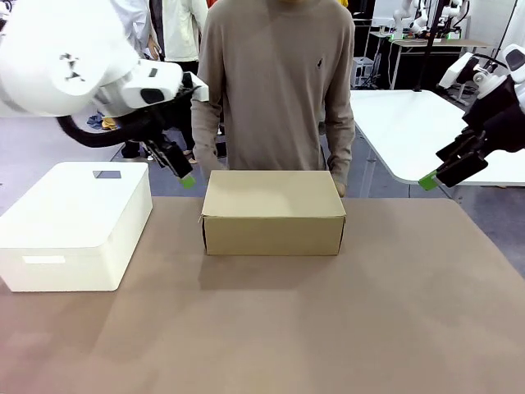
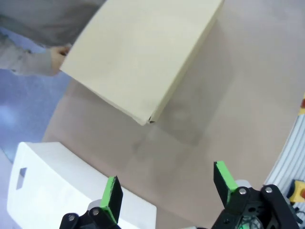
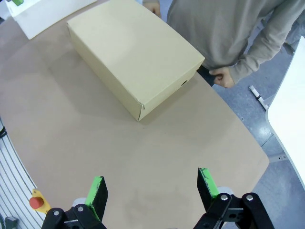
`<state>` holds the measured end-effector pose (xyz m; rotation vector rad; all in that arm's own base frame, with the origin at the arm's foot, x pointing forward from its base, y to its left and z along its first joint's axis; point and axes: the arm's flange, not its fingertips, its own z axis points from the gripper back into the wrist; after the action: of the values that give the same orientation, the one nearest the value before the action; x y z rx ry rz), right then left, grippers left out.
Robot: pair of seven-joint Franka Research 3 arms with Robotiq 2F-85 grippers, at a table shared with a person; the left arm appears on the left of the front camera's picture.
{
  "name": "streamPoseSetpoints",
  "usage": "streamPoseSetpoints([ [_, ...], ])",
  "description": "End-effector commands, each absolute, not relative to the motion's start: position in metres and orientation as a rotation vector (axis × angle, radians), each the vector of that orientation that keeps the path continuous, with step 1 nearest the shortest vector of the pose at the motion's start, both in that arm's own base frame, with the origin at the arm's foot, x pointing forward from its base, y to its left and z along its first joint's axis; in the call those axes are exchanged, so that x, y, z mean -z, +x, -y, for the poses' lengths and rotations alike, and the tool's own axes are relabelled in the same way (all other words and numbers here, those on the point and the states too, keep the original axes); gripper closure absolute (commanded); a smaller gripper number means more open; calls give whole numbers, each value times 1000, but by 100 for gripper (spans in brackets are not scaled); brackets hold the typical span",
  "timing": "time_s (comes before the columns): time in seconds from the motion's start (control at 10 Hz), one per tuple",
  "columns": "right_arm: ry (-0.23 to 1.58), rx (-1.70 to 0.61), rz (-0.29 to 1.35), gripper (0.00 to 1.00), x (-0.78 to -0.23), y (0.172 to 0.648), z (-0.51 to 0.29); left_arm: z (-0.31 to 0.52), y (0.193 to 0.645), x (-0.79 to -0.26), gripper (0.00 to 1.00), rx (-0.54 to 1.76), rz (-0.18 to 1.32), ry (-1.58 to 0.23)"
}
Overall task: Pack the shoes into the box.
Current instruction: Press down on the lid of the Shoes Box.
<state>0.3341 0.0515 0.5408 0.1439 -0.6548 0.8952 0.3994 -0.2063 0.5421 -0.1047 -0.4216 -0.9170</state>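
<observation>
Worktop (image 1: 328,328) fills the lower frame, the box (image 1: 273,212) sits lid-up at centre beside a white bin (image 1: 74,226) at left, both empty pincers, left (image 2: 167,191) and right (image 3: 150,188), hang fingers apart, person (image 1: 279,82) stands behind.

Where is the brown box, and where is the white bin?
brown box (image 1: 273,194), front view, middle of its closed lid.
white bin (image 1: 78,215), front view, its flat top.
</observation>
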Motion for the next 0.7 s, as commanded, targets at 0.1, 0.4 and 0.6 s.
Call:
streamPoseSetpoints([
  [0.1,143,-893,665,0,-541,336,-51,179,395,-533,0,972,498,-222],
  [0.4,143,-893,665,0,-541,336,-51,185,394,-542,0,942,466,-167],
  [0.6,143,-893,665,0,-541,336,-51,185,394,-542,0,942,466,-167],
])
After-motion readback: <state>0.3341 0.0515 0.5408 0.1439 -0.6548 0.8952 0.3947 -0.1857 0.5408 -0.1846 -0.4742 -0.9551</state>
